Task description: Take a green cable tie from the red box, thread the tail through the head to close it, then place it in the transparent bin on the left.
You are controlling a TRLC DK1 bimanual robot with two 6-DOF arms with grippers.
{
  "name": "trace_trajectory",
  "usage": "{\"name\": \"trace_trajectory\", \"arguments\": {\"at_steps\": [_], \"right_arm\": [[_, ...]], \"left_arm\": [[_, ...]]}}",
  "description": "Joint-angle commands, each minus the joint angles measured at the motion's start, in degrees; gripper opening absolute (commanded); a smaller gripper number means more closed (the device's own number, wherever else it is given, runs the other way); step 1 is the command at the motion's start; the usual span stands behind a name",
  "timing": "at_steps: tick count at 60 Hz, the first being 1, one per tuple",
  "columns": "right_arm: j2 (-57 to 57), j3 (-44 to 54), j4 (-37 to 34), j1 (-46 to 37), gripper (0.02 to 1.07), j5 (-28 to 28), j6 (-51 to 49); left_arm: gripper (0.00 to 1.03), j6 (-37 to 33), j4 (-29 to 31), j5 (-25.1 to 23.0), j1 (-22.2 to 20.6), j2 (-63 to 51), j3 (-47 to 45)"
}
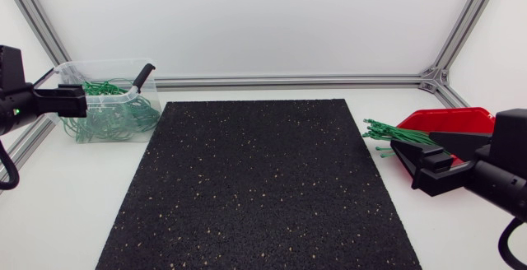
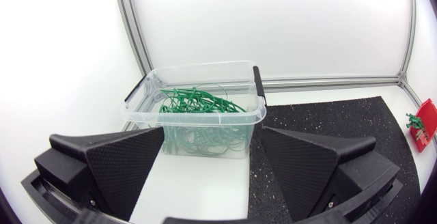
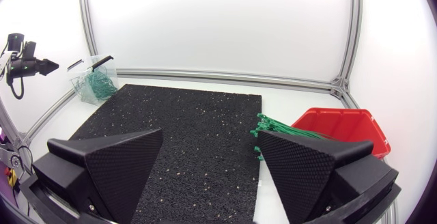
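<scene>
Both tools are empty. My left gripper (image 2: 212, 132) has its jaws spread wide with nothing between them, and it sits at the left edge of the table just in front of the transparent bin (image 1: 99, 64). My right gripper (image 3: 210, 134) is just as wide open and holds nothing. It sits at the near right, close beside the red box (image 1: 449, 122).

The green cable ties (image 1: 394, 136) lie in that box. Their ends fan out over its left lip toward the black mat (image 1: 263, 188). The bin already holds a tangle of closed ties (image 2: 198, 104).

I judge the step in hand to be the first pick, which falls to the right arm. I would go for the fanned ends past the lip, not down into the box. There a single tie can be taken between the finger tips without scraping the red wall. From here I cannot tell whether the ties lie loose or cling together. So I would close on an outermost one and lift slowly, watching for neighbours coming along.

For room, the mat in the middle is open, and it is the natural place for both arms to meet for threading. The edges to mind are the box's raised rim on the right, the metal rail (image 1: 288, 81) along the far side, and the bin's walls and black clip handles (image 2: 258, 84) on the left.
</scene>
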State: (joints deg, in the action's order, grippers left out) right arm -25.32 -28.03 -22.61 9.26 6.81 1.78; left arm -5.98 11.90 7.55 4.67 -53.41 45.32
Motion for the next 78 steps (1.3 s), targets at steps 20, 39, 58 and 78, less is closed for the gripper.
{"name": "trace_trajectory", "arguments": {"at_steps": [20, 39, 58, 78], "right_arm": [[10.9, 12.5, 9.6, -4.1, 1.03, -3.2, -1.4], [19.2, 21.5, 17.1, -7.1, 1.03, -5.3, -1.6], [25.3, 28.0, 22.6, -9.3, 1.03, -6.8, -1.8], [25.3, 28.0, 22.6, -9.3, 1.03, -6.8, -1.8]], "left_arm": [[0.99, 1.1, -5.3, -0.5, -3.3, 17.7, -17.8], [0.99, 1.7, -9.2, -1.5, -3.5, 28.8, -26.8], [0.99, 3.4, -10.3, -3.9, -4.0, 38.8, -34.3], [0.99, 5.1, -11.3, -6.3, -4.4, 48.3, -41.5]]}}
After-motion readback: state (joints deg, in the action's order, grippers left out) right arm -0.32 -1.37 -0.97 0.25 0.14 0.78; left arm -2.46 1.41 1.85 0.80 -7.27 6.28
